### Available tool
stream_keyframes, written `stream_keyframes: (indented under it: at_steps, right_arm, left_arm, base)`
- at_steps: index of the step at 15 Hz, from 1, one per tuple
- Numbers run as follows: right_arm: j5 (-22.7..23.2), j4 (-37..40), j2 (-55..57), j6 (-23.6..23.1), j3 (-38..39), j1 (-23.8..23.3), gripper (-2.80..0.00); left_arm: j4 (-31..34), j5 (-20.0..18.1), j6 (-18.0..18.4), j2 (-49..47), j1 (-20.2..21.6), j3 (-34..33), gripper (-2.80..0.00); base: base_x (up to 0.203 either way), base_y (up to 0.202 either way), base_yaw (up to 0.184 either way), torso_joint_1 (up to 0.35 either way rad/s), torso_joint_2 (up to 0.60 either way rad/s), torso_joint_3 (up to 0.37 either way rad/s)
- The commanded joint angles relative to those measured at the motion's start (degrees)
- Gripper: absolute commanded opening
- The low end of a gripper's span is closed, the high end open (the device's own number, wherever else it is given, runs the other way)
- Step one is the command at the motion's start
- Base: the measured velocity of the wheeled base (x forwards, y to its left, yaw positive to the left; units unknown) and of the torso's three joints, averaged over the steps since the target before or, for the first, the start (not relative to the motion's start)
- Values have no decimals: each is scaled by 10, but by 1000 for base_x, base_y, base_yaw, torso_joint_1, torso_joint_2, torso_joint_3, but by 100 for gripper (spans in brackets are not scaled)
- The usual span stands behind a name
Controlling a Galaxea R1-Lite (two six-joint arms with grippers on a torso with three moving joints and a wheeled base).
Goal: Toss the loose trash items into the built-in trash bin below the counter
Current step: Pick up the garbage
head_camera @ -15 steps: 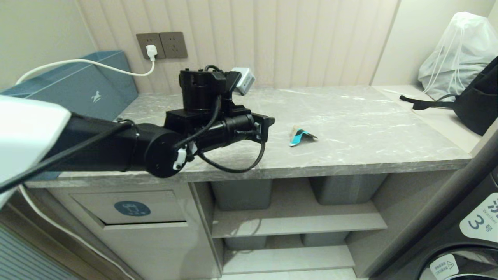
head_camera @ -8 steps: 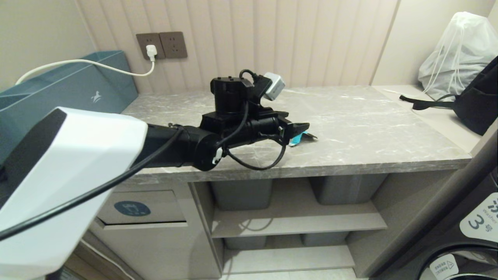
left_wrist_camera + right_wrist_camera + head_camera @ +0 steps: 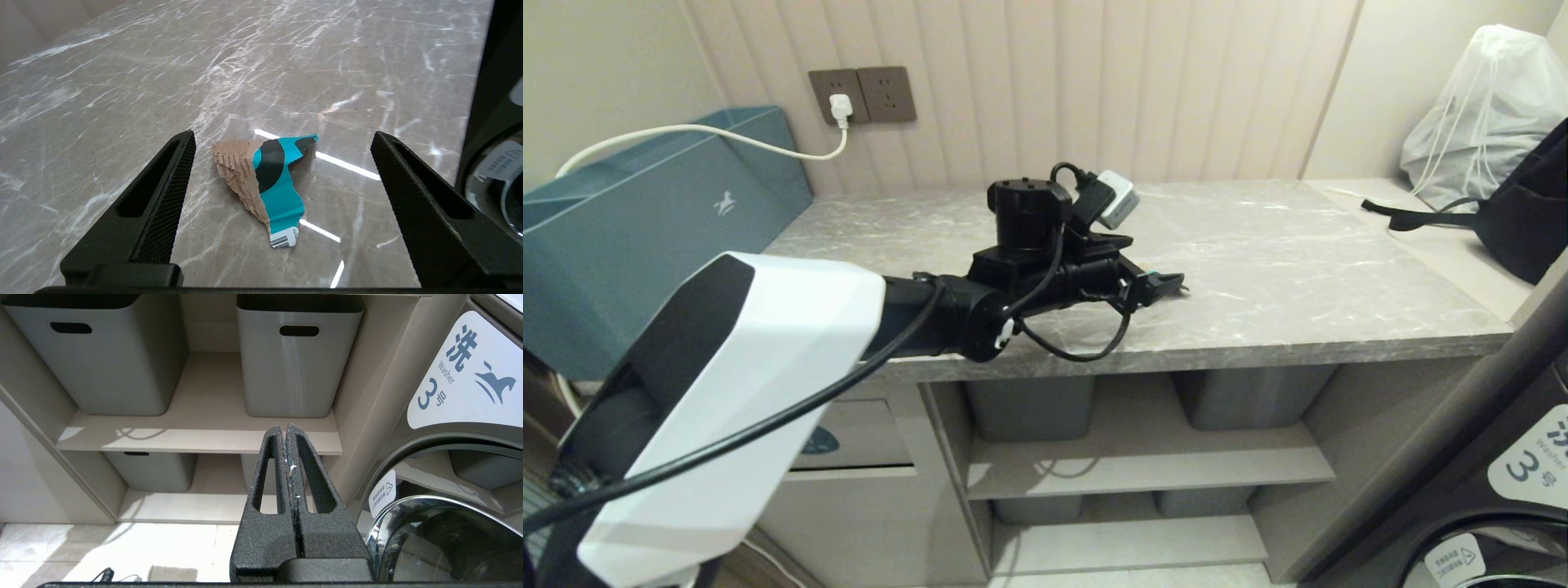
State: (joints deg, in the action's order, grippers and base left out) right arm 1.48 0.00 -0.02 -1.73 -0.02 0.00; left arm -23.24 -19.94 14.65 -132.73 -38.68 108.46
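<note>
On counter point(image 3: 122, 81), torn turquoise-brown scrap point(image 3: 265, 183)

On the counter point(image 3: 1298, 269) a scrap point(image 3: 267, 183) lies near its front edge between the spread jaws of the left gripper point(image 3: 1164, 286), with the bin point(image 3: 849, 425) below at the left and tubs point(image 3: 286, 355) on shelves to its right.

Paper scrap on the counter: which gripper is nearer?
Left. The left gripper is open, fingers either side of the paper scrap; the right gripper is shut, down by the shelves below.
</note>
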Motion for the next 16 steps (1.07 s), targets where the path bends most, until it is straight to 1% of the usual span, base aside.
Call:
stream_keyframes:
  at_steps: [1,2,5,8,9,11,14,16]
  right_arm:
    - [0,0,-1,0,0,0,-280]
    - [0,0,-1,0,0,0,-280]
    - [0,0,-1,0,0,0,-280]
    - [0,0,-1,0,0,0,-280]
    - [1,0,-1,0,0,0,-280]
    - [0,0,-1,0,0,0,-280]
    - [0,0,-1,0,0,0,-280]
    - [0,0,-1,0,0,0,-280]
  left_arm:
    - [-1,21,1,-12,-7,12,0]
    - [-1,37,4,-17,-12,16,0]
    - [3,61,19,-17,-13,16,0]
    - [30,122,75,-17,-14,16,0]
    - [34,127,86,-17,-14,16,0]
    - [36,128,91,-19,-14,16,0]
    - [36,167,92,-21,-16,17,0]
    - [36,185,92,-22,-17,18,0]
  base:
    - [0,0,0,0,0,0]
    - [0,0,0,0,0,0]
    - [0,0,0,0,0,0]
    - [0,0,0,0,0,0]
    - [0,0,0,0,0,0]
    - [0,0,0,0,0,0]
    - [0,0,0,0,0,0]
    - [0,0,0,0,0,0]
